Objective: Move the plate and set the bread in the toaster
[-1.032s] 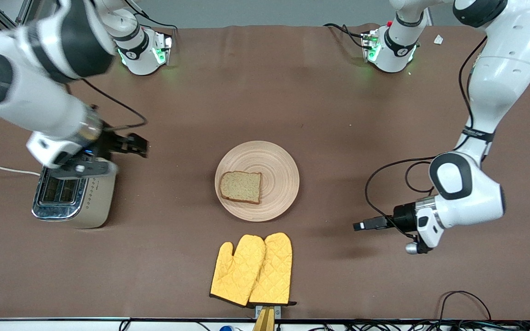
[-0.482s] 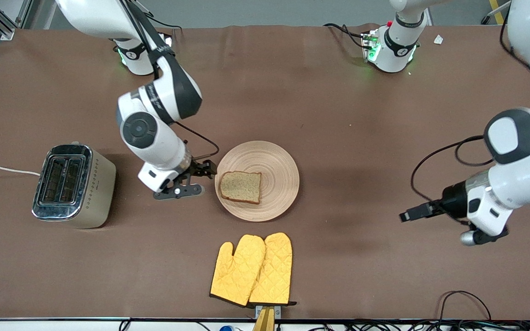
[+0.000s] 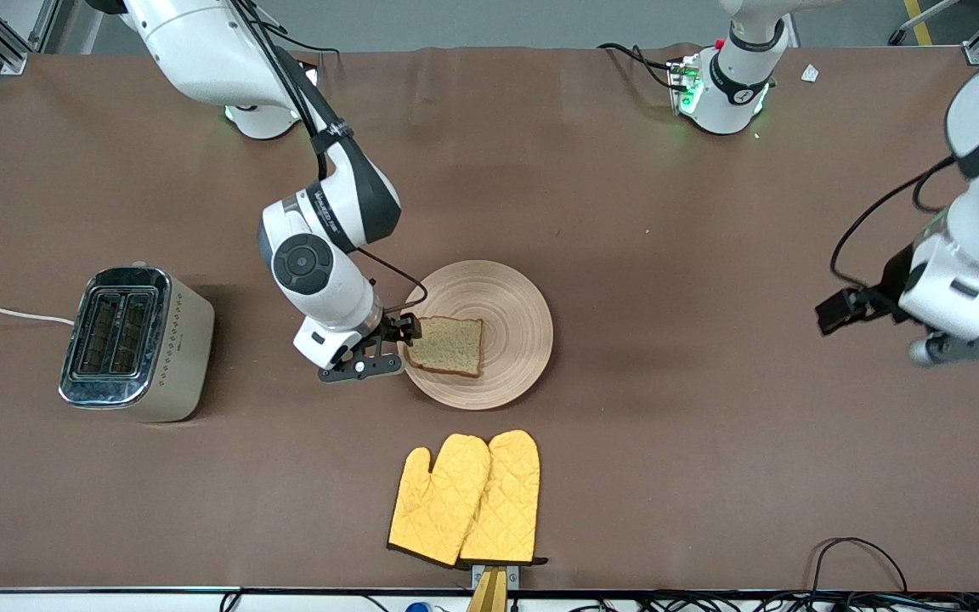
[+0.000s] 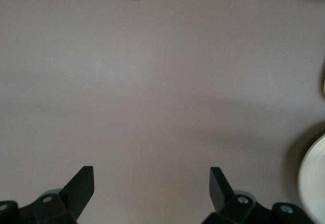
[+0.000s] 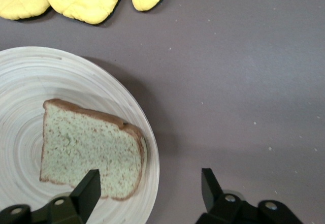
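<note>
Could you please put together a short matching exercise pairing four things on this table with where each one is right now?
Things:
1. bread
2. toaster
3. oven mitts
4. right end effector

Places:
A. toward the right arm's end of the table, both slots empty
B. open at the plate's rim, beside the bread
C. lying flat on the plate
D. nearer to the front camera than the plate

Pairs: 1-C, 2-A, 3-D, 4-B
</note>
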You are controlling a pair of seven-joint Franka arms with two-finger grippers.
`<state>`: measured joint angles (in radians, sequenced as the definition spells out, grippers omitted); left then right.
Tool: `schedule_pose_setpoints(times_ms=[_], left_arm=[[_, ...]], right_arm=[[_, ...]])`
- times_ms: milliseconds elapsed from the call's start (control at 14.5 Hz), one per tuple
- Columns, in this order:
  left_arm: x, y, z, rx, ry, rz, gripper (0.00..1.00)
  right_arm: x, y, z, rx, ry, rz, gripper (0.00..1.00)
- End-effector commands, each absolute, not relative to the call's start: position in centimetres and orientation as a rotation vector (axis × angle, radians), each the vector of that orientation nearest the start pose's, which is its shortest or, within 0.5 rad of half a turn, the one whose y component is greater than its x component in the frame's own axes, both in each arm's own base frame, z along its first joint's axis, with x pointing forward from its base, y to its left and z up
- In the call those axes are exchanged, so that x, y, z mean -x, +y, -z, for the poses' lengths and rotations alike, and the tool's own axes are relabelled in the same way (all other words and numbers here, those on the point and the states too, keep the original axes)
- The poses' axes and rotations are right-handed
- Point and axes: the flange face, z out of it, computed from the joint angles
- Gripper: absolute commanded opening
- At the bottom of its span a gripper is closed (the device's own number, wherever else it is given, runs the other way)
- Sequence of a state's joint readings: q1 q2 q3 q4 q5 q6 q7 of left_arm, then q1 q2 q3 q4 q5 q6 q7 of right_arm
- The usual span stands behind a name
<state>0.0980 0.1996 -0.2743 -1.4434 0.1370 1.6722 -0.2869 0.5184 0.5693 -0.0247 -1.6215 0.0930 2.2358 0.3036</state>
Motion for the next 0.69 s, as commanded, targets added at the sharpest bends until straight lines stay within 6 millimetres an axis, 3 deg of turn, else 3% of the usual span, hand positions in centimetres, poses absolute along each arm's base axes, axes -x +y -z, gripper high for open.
schedule_pose_setpoints(times_ms=[0, 69, 344, 619], left_arm=[[-57.2, -6.3, -61.1, 3.025, -0.06, -0.002, 1.0], [-56.3, -4.6, -62.0, 3.017, -0.07, -0.014, 1.0], [-53.9, -3.4, -64.0, 3.038, -0.068, 0.015, 1.0], [-53.9, -3.6, -64.1, 3.073, -0.067, 0.026, 1.0]], right_arm=[[-61.1, 33.5, -27.7, 3.058, -0.197, 0.053, 0.81], [-61.1, 33.7, -27.0, 3.056, -0.2, 0.062, 0.79], [-61.1, 34.0, -26.4, 3.056, -0.204, 0.067, 0.55], [-60.6, 34.6, -25.8, 3.059, -0.205, 0.051, 0.5]])
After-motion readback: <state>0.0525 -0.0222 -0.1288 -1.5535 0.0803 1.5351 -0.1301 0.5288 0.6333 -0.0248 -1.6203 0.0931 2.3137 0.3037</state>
